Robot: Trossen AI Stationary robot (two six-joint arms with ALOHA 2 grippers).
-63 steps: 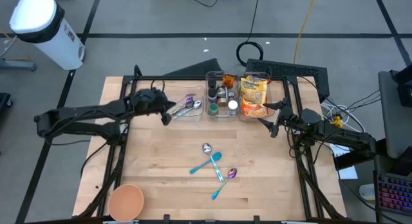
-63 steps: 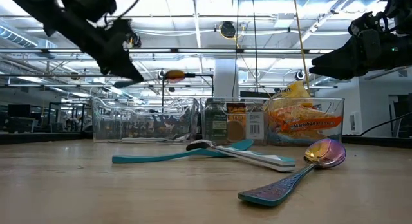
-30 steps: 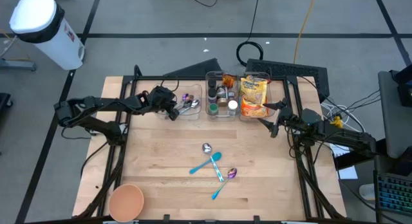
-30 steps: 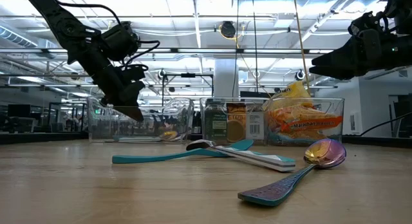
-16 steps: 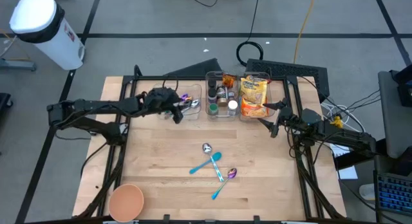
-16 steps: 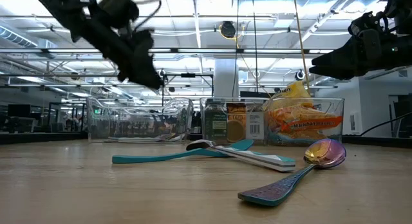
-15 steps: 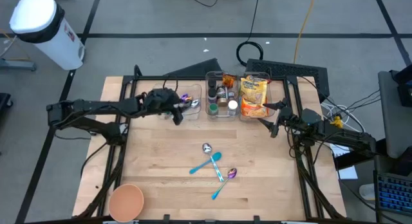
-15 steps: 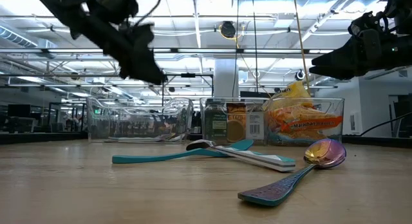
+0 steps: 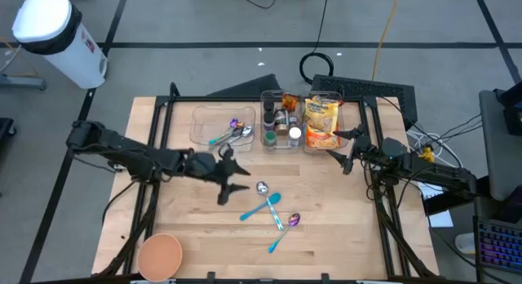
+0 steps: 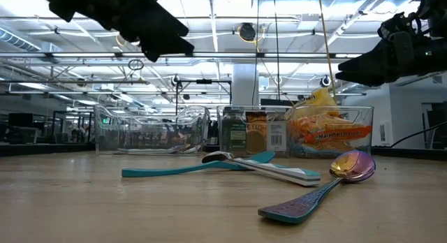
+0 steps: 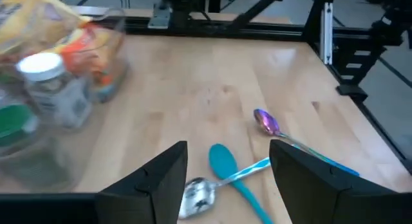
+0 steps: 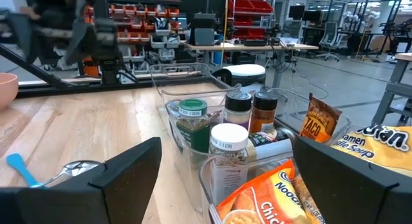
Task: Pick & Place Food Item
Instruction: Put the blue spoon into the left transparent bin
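Left gripper (image 9: 235,179) hovers frame-center, fingers apart, empty. Yellow food packet (image 9: 320,121) sits upper right, well apart. Right gripper (image 9: 341,156), fingers apart, is just beside it.

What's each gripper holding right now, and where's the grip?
Nothing. The left gripper is open and empty above the table near the loose spoons; the right gripper is open and empty beside the food bins.

Spoons (image 10: 230,164) before clear bins (image 10: 154,131), left pincer (image 10: 164,33) overhead, right pincer (image 10: 353,68) aloft.

Spoons (image 9: 272,209) lie mid-table (bins (image 9: 281,121) behind, bowl (image 9: 159,255) front-left).
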